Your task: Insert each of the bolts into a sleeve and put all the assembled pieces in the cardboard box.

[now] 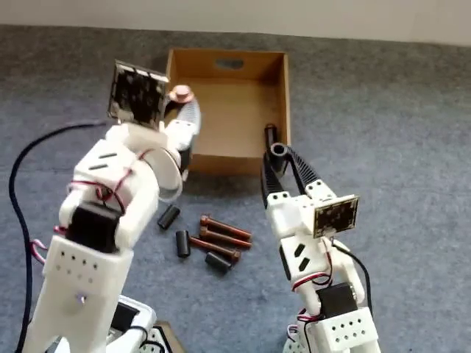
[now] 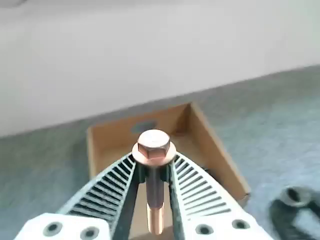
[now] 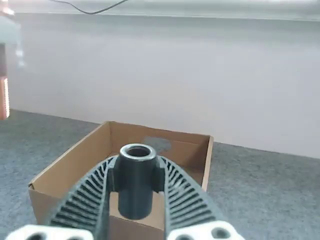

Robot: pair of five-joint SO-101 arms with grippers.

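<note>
1. Left jaws are clamping a bolt point(image 2: 154, 146) at the box's point(image 1: 280, 95) left wall.
2. Right jaws are clamping a sleeve point(image 3: 135, 190) at its front corner.
3. Three loose bolts point(image 1: 221, 234) and three loose sleeves point(image 1: 182, 243) are lying on the worktop point(image 1: 383, 110), awaiting joining.

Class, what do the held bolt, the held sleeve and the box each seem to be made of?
Bolt: probably metal with a coppery finish; its hex head shines. Sleeve: matte dark grey, plastic or coated metal, unclear from looks. Cardboard box: plain brown cardboard, dull with thin walls.
</note>
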